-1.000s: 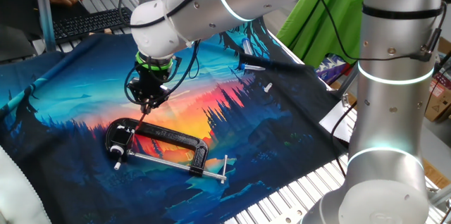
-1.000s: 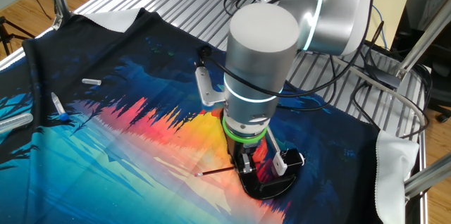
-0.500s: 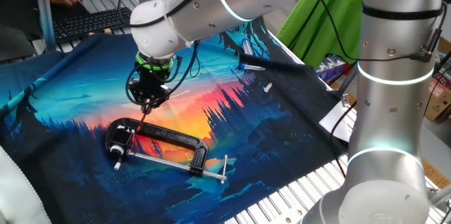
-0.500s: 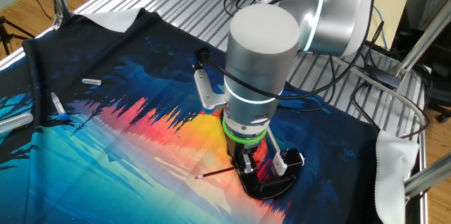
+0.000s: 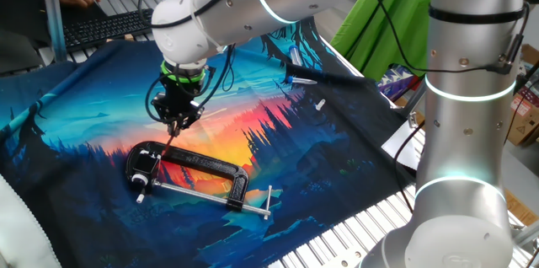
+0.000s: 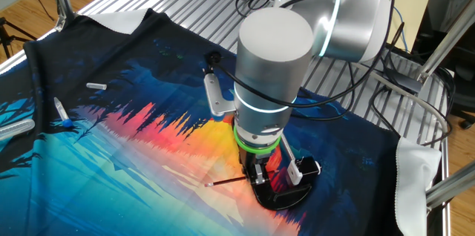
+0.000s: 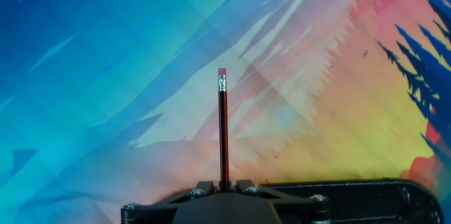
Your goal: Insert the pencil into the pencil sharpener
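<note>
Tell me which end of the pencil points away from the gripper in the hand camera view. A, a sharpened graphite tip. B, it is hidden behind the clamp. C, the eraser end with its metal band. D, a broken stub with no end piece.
C: in the hand view the pencil runs straight out from the gripper, shut on it, and ends in a silver band with a small pinkish eraser.
</note>
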`<state>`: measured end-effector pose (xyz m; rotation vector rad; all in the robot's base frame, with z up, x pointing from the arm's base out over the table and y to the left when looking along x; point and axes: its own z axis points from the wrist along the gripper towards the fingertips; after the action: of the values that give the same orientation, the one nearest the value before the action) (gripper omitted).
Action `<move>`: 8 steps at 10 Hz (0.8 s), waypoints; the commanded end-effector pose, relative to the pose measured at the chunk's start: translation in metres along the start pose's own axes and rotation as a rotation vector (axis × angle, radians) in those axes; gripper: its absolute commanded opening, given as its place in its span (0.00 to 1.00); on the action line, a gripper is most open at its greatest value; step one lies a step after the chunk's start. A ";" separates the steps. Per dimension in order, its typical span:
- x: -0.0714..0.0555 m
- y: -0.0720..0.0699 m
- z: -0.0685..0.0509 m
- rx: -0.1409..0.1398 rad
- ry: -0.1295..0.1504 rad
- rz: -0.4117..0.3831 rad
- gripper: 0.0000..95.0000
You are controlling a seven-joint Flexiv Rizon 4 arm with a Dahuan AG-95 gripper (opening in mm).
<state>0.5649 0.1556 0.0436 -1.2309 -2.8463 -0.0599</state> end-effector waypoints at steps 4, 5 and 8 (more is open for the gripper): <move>0.004 0.001 -0.002 -0.002 0.011 0.009 0.00; 0.006 0.002 -0.004 -0.002 0.011 0.011 0.00; 0.010 0.004 -0.005 -0.004 0.015 0.010 0.00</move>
<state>0.5612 0.1653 0.0505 -1.2422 -2.8280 -0.0752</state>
